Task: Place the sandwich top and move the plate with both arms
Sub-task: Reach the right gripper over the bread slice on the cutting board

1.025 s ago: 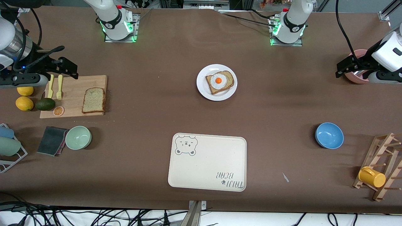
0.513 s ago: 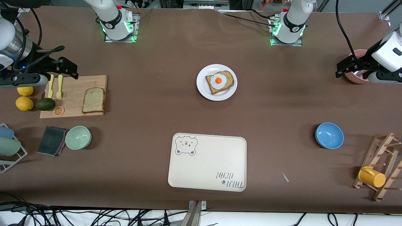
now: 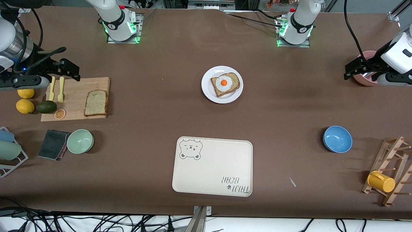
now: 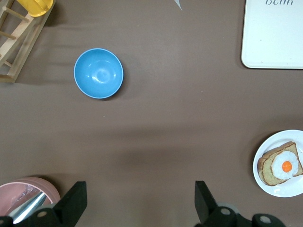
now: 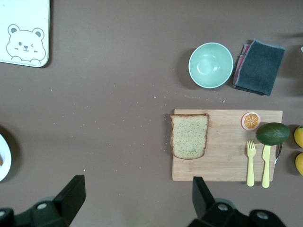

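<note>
The sandwich top (image 3: pixel 96 103) (image 5: pixel 189 135), a plain speckled bread slice, lies flat on a wooden cutting board (image 3: pixel 75 87) toward the right arm's end of the table. The white plate (image 3: pixel 207 91) (image 4: pixel 284 189) sits mid-table and bears a bread slice with a fried egg (image 3: pixel 225 84). My right gripper (image 3: pixel 75 71) (image 5: pixel 137 194) hangs open and empty above the board's edge that lies farther from the front camera. My left gripper (image 3: pixel 349 71) (image 4: pixel 139 198) hangs open and empty beside a pink bowl (image 3: pixel 365 80) at the left arm's end.
A cream bear-print tray (image 3: pixel 212 167) lies nearer to the front camera than the plate. A blue bowl (image 3: pixel 337 139) and a wooden rack with a yellow mug (image 3: pixel 381 181) stand toward the left arm's end. A green bowl (image 3: pixel 80 141), dark cloth (image 3: pixel 53 144), lemons and avocado surround the board, and yellow cutlery lies on it.
</note>
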Tool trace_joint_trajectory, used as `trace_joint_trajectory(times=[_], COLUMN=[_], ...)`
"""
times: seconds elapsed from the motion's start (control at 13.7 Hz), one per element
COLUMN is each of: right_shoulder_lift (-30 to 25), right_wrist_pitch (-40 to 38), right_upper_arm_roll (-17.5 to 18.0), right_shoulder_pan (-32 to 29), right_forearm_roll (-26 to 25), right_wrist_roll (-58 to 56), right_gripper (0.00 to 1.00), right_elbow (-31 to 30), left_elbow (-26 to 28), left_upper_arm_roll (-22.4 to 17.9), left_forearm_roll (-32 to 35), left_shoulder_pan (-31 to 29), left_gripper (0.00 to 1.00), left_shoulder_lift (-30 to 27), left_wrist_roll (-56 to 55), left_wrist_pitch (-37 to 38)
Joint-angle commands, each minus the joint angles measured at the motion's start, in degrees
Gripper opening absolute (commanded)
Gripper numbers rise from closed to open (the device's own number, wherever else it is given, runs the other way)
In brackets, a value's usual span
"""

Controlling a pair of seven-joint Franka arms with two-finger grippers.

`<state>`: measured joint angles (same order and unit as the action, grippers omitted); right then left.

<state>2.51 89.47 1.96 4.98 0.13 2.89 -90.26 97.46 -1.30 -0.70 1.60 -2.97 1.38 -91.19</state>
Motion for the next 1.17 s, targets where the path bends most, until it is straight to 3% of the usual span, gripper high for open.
trace_joint_trajectory(times=[0.0,0.51,1.1], right_shoulder_lift=[0.73,1.00,10.84], right_wrist_pitch=[1.05,22.21,32.59], right_upper_arm_roll=[0.15,-0.02,-0.37], right_shoulder_pan=[-0.15,-0.15,-0.41], right_forearm_roll=[-1.35,-3.38,-5.48], right_wrist_roll=[-0.61,-0.52,0.36], right_gripper=[1.00,1.00,1.00], right_elbow=[-2.80,-23.18,-27.94], left_elbow=[-0.16,-0.25,-0.25], left_upper_arm_roll=[-0.11,-0.11,-0.11], left_forearm_roll=[-1.33,-1.33,-1.33], left_shoulder_pan=[-0.19,-0.19,-0.19], left_gripper=[1.00,1.00,1.00], left_shoulder_lift=[-0.46,-0.46,-0.46], left_wrist_roll=[0.29,0.29,0.29], left_wrist_pitch=[0.75,0.75,0.75])
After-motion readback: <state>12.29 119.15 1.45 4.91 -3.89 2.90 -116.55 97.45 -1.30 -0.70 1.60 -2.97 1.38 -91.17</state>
